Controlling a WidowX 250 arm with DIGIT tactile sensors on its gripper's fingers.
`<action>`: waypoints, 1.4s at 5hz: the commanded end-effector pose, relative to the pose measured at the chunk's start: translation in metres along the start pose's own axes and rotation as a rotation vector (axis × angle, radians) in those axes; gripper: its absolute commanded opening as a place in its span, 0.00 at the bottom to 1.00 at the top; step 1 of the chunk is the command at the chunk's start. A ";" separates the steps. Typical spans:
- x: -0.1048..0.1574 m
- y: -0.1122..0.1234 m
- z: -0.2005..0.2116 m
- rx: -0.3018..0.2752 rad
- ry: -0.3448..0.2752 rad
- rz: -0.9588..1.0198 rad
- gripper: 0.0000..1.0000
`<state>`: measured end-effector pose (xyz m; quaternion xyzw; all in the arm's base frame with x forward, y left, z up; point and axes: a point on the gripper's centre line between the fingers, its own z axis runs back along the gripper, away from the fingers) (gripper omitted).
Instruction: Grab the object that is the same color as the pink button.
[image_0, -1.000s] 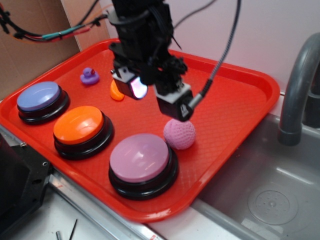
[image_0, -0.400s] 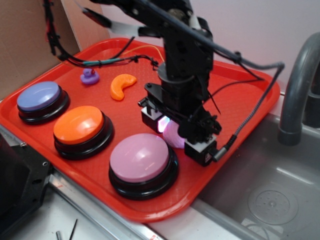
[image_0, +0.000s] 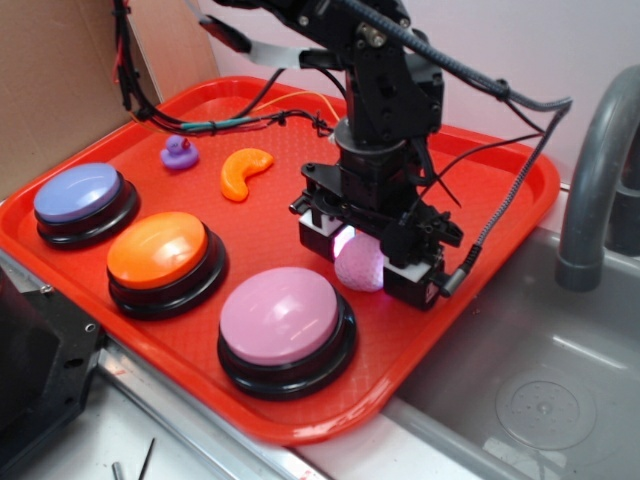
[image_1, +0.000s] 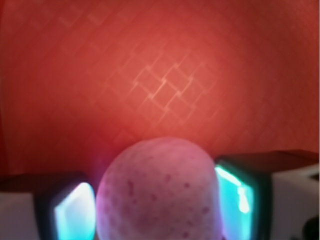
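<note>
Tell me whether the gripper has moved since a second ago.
Yes. The gripper has dropped from above the tray's middle, near the orange crescent, toward the pink button, and now straddles the pink ball.

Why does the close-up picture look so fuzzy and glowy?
Wrist view: the pink ball sits too near the lens, so it blurs, and the gripper pads glow cyan beside it. Exterior view: sharper, with glare on the pink button.

Pink ball (image_0: 360, 266) knit-textured; pink button (image_0: 279, 315) smooth, glossy.
</note>
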<state>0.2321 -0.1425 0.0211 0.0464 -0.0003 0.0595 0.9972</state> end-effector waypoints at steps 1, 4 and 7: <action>0.002 0.010 0.016 -0.020 -0.022 0.017 0.00; -0.002 0.092 0.141 -0.180 -0.149 0.166 0.00; -0.023 0.147 0.177 -0.245 -0.192 0.294 0.00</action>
